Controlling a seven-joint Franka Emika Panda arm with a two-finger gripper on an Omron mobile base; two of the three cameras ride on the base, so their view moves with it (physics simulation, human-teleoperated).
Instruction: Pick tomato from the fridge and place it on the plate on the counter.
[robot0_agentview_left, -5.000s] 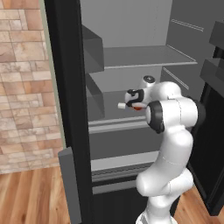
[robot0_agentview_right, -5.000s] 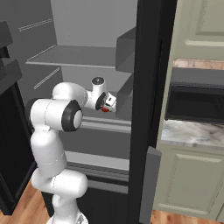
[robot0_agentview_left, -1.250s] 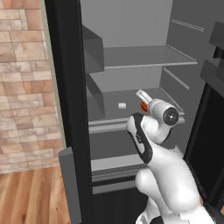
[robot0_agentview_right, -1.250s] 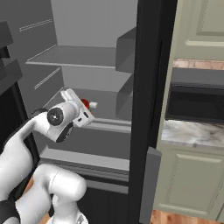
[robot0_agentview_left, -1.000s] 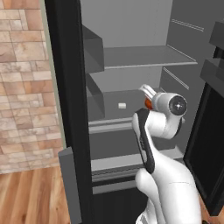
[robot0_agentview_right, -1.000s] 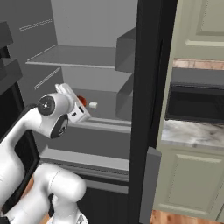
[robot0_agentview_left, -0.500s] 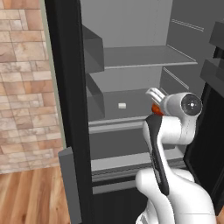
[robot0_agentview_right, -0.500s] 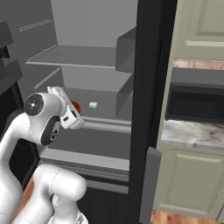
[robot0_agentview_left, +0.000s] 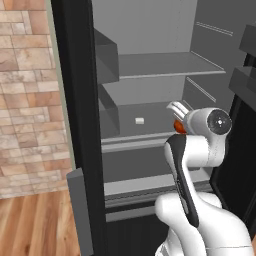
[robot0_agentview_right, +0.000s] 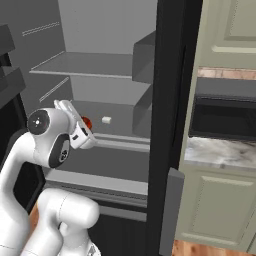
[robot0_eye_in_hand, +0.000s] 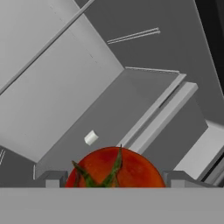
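My gripper (robot0_eye_in_hand: 114, 180) is shut on the tomato (robot0_eye_in_hand: 116, 168), a red ball with a green stem held between the two finger tips. From the left base view the tomato (robot0_agentview_left: 177, 125) peeks out orange behind the white hand, in front of the middle shelf of the fridge (robot0_agentview_left: 75, 100). In the right base view the tomato (robot0_agentview_right: 86, 122) sits just right of the hand, and the gripper (robot0_agentview_right: 79, 125) hangs level with that shelf, in front of the open fridge (robot0_agentview_right: 167, 100). The counter (robot0_agentview_right: 220, 152) lies to the right of the fridge. The plate is out of view.
A small whitish block (robot0_agentview_left: 140, 120) lies on the middle shelf, also visible as a block (robot0_agentview_right: 106, 120) and a block (robot0_eye_in_hand: 91, 138). Dark door bins (robot0_agentview_left: 245, 80) stand at the right. A black microwave (robot0_agentview_right: 222, 117) sits above the counter. A brick wall (robot0_agentview_left: 27, 100) flanks the fridge.
The hand has drawn back out of the fridge with the tomato held in it, to the right in the left base view, away from the whitish block. The block stays put.
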